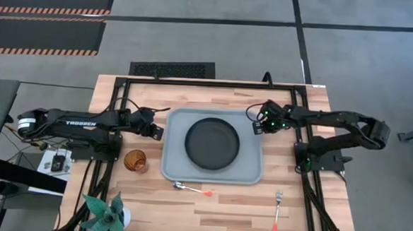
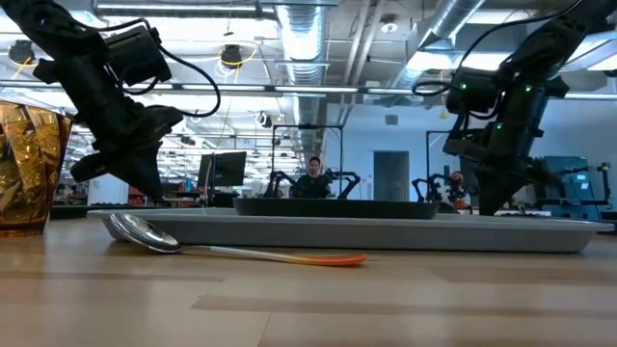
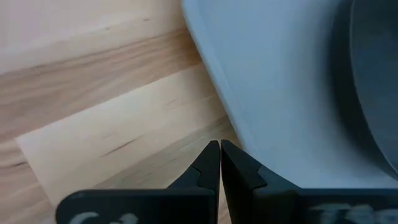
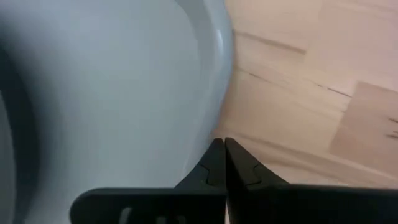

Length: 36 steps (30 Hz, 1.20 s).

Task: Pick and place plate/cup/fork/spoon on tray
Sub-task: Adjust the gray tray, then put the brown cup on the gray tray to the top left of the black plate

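Note:
The black plate [image 1: 212, 142] lies in the middle of the grey-blue tray [image 1: 249, 174], as the low view also shows [image 2: 337, 206]. The amber cup [image 1: 135, 160] stands on the table left of the tray. The spoon [image 1: 192, 189] lies on the wood just before the tray's near rim, its bowl to the left [image 2: 143, 231]. The fork [image 1: 277, 210] lies near the table's front right. My left gripper [image 1: 156, 132] is shut beside the tray's left rim [image 3: 211, 74]. My right gripper [image 1: 258, 125] is shut at the tray's right rim [image 4: 217, 74]. Both are empty.
A teal paper plant [image 1: 109, 213] stands at the table's near left corner. Bare wood lies between the spoon and the fork and along the table's far edge. A person sits in the room far behind the table [image 2: 313, 178].

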Tool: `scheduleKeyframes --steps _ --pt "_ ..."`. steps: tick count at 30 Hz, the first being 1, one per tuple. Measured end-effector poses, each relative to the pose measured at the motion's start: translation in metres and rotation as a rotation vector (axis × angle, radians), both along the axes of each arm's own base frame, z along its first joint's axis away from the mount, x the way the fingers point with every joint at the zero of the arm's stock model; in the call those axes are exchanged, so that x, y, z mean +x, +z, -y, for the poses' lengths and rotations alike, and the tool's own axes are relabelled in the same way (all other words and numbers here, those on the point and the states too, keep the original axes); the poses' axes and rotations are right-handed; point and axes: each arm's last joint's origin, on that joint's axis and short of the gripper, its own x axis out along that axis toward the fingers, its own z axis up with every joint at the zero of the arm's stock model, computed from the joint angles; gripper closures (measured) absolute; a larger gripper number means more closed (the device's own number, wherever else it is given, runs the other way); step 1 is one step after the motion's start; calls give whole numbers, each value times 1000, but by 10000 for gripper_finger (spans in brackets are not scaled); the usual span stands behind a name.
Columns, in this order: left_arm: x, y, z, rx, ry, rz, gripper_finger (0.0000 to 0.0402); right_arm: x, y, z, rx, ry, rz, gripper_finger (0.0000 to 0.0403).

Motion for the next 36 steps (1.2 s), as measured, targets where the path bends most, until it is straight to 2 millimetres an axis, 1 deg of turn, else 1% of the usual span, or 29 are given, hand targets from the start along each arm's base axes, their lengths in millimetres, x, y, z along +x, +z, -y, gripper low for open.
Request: scheduleKeyframes --steps 7,12,17,21,25,29,31,34,36 --pt "-2 3 -1 24 -56 10 401 -13 15 -8 -11 -1 7 397" --pt "-5 14 1 54 -131 32 401 -15 26 -15 -45 46 65 397" --pt "-5 45 2 99 -236 62 401 -11 37 -25 -98 146 155 397" --pt "-3 77 8 111 -354 104 401 -7 45 -33 -132 200 227 397" --pt "-2 110 20 125 -455 50 401 -2 50 -39 -176 257 283 397" --pt "-5 142 34 117 -518 -20 401 1 52 -42 -197 275 304 397" --pt "-5 155 43 88 -552 -50 401 2 51 -43 -196 278 301 397" --pt "-4 168 59 33 -617 -121 401 2 51 -43 -200 281 295 397" --pt "-3 172 70 21 -651 -181 401 3 51 -43 -215 300 295 397"
